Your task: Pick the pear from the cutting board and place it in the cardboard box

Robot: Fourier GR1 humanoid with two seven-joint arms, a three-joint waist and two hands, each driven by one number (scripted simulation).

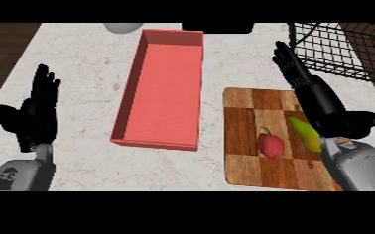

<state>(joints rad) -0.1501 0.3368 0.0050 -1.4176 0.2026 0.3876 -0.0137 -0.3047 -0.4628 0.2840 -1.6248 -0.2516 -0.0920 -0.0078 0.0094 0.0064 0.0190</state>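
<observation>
As we read the table (81,54) from its left edge, we first meet the left robot hand (36,110), resting open near that edge with its fingers straight and up, holding nothing. Next comes the cardboard box (162,91), which shows here as a long red tray with low walls, lying from the table's far edge toward the middle and with nothing in it. A pale round object (121,27) sits just beyond its far left corner, cut off by the view.

Further right lies the cutting board (245,171), a chequered wooden slab near the table's right front corner. On it we see a red pepper (271,146) with a short stem, and just to its right the pear (306,134), yellow-green, a little right of the board's middle. The pear's long axis runs from the board's far side toward its near right, with the narrower end pointing away from us. The right robot hand (307,87) hovers over the board's far right corner, fingers straight and spread, holding nothing; its forearm hides part of the pear's near end.

We judge the pear to be light, firm and smooth, so likely to roll or slip. We think the best hold is across its wider belly, fingers and thumb closing on either side of the long axis, clear of the pepper.

A black wire rack (330,47) stands at the far right corner.
</observation>
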